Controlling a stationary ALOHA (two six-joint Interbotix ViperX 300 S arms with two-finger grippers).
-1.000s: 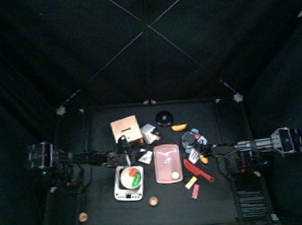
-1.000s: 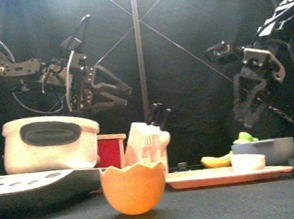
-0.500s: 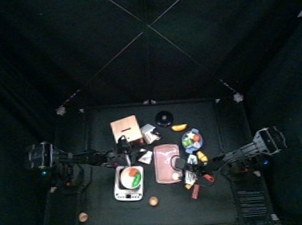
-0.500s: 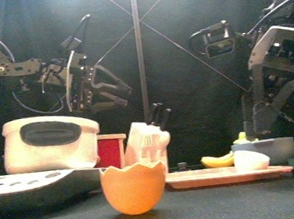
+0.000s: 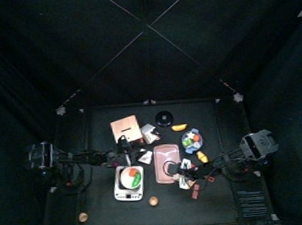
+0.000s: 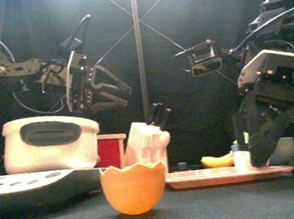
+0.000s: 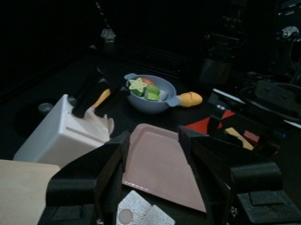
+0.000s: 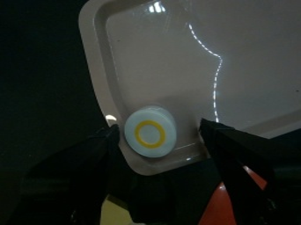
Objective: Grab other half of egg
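An orange eggshell half (image 6: 134,189) stands upright at the table's front edge; it also shows in the top view (image 5: 150,199). A white egg half with a yellow ring (image 8: 150,132) lies at the edge of the pink tray (image 8: 177,61). My right gripper (image 8: 157,141) is open and low over it, one jaw on each side, not closed on it. In the front view the right gripper (image 6: 262,146) hangs down onto the tray (image 6: 219,176). My left gripper (image 7: 165,165) is open and empty, raised at the left (image 6: 100,87).
A white pot (image 6: 53,141) and a flat scale (image 5: 130,183) stand at the left. A red box (image 6: 111,149) and a white holder (image 6: 147,142) are in the middle. A bowl of toy fruit (image 7: 150,92) sits behind the tray, with a banana (image 6: 220,160) near it.
My right arm has swung down from a raised pose and lowered its open gripper onto the pink tray over the white egg half. The left arm has not moved.
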